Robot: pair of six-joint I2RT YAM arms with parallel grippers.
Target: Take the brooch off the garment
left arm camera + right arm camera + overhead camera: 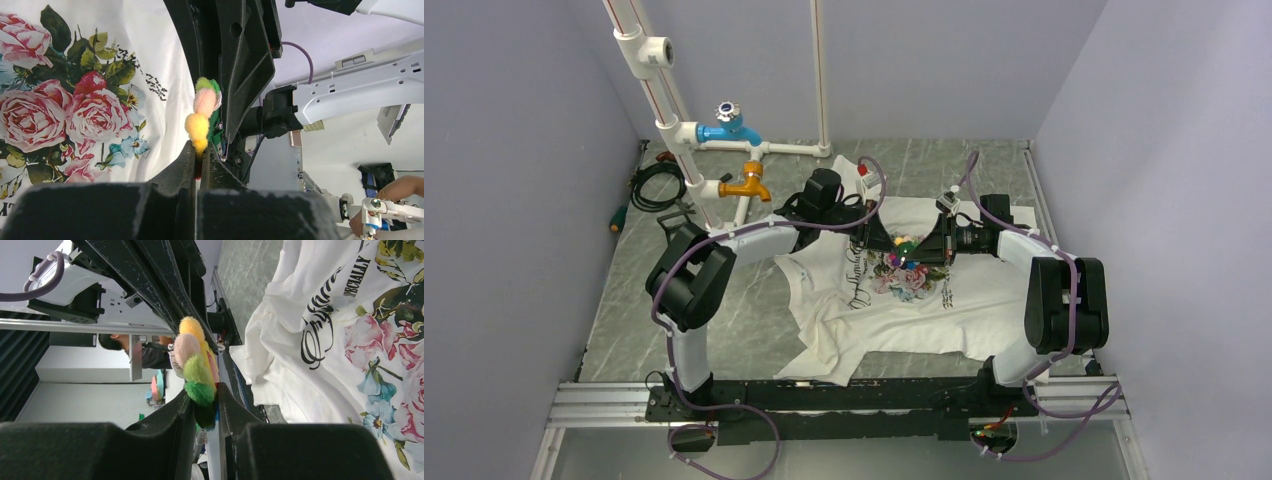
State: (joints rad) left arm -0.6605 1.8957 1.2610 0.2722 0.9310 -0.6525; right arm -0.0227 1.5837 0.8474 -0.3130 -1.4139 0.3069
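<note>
The brooch (905,247) is a small fluffy pin of yellow, pink, green and red tufts, held over the print of the white T-shirt (984,300). My left gripper (890,241) is shut on its yellow and red end (198,131). My right gripper (922,252) is still slightly open around its green end (201,390). The two grippers meet nose to nose, and each shows in the other's wrist view, the right gripper's fingers (243,60) and the left gripper's fingers (150,280). The shirt's rose print (60,110) and cursive lettering (320,325) lie behind. Whether the pin still holds cloth I cannot tell.
A white pipe frame (674,120) with a blue tap (727,127) and an orange tap (749,183) stands at the back left. A black cable coil (656,185) lies beside it. The shirt is rumpled towards the front edge (824,350).
</note>
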